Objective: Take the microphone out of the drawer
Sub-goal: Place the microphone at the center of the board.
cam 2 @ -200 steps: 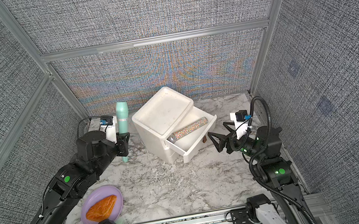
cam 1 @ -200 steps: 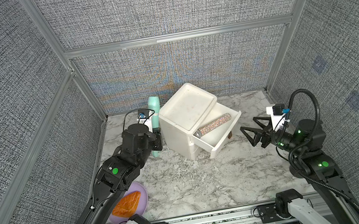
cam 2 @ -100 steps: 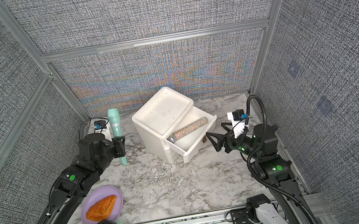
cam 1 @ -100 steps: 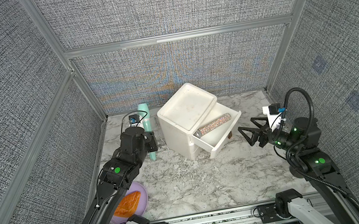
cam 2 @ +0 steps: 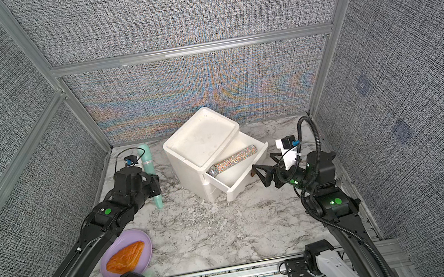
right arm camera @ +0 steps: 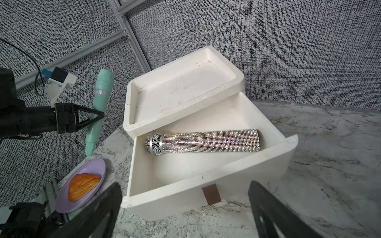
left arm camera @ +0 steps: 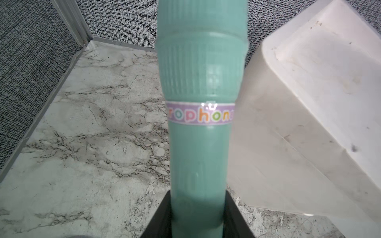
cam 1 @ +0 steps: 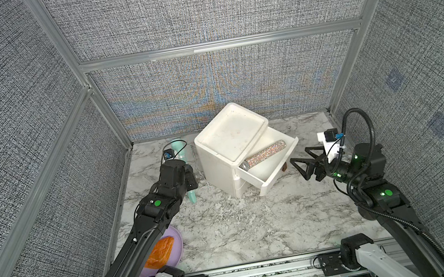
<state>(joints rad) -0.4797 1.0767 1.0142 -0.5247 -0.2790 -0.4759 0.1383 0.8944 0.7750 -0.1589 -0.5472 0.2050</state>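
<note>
Teal microphone is clamped clear of the open drawer, at its nine o'clock, by the left gripper, while the rhinestone microphone lies inside, the right gripper spread wide at three o'clock, likely to reach it.

Grey woven walls, braced by aluminium rails, enclose a white marbled tabletop.

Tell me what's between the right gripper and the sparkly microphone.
The drawer's front wall, with its brown tab, separates the right gripper from the microphone; the right wrist view shows it.
</note>
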